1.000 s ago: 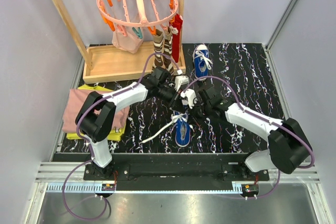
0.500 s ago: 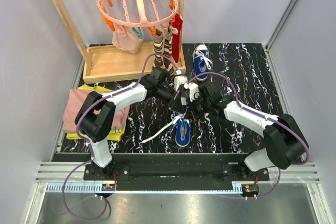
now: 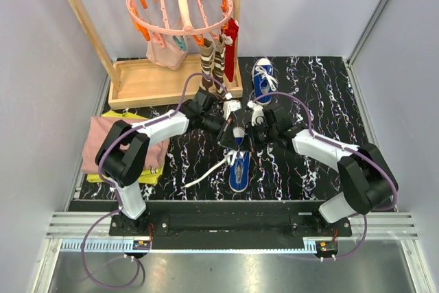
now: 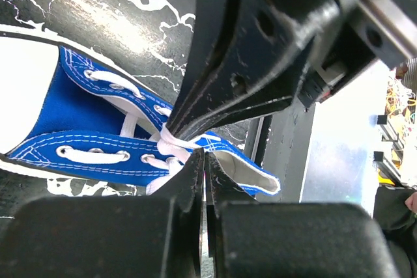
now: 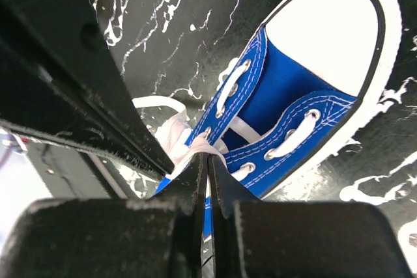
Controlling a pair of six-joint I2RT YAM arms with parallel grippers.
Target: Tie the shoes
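Black marbled table [image 3: 322, 94], seen from the overhead camera, carries two blue shoes. The far shoe [image 3: 263, 79] lies just beside the wooden tray [image 3: 147, 84]. The near shoe [image 3: 239, 169] sits between my two arms, with one white lace [image 3: 206, 175] trailing off to its left. I count two grippers, the left gripper [image 3: 232, 132] and the right gripper [image 3: 252, 135], tips nearly meeting over the near shoe's far end. One pink peg hanger [image 3: 180, 1] hangs above the tray, with striped socks [image 3: 214, 63] beside it.

From the left wrist, my fingers [image 4: 130, 239] are pressed together to a hairline seam, their tips on the lace at the eyelets. The right gripper's closed tips pinch a strand just above.

From the right wrist, the fingers are likewise closed tight, tips on the lace beside the shoe's opening. The white toe cap [image 5: 332, 30] points away to the upper right.
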